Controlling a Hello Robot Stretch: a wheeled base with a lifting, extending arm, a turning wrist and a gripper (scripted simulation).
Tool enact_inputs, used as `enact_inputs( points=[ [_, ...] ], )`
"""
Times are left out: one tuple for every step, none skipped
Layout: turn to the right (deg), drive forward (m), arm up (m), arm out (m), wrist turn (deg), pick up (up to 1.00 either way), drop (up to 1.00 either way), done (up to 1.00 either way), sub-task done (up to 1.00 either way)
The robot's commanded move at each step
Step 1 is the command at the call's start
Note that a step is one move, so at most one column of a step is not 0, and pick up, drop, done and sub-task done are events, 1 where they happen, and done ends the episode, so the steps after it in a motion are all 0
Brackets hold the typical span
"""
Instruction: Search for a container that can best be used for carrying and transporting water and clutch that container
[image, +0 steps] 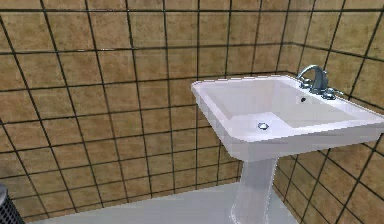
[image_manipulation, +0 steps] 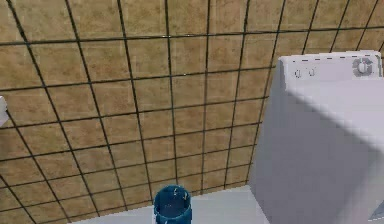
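Note:
A small blue cylindrical thing (image_manipulation: 172, 205) with a round top stands on the pale floor at the bottom middle of the arm side view. It sits close to the foot of the brown tiled wall, just left of a big white appliance. Its shape fits a small upright container, but I cannot make out more than that.
A white pedestal sink (image: 232, 128) with a chrome faucet (image: 317, 80) stands in the tiled corner at the forward view's right. A white boxy appliance (image_manipulation: 320, 150) takes up the arm side view's right. A dark object (image: 6, 208) sits at the forward view's bottom left corner. The pale floor strip (image: 150, 208) is narrow.

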Motion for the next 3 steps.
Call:
enact_inputs(
  points=[
    [0.0,0.00,0.00,0.46,0.0,0.00,0.00,0.00,0.00],
    [0.0,0.00,0.00,0.00,45.0,0.00,0.00,0.00,0.00],
    [0.0,0.00,0.00,0.00,45.0,0.00,0.00,0.00,0.00]
  ],
)
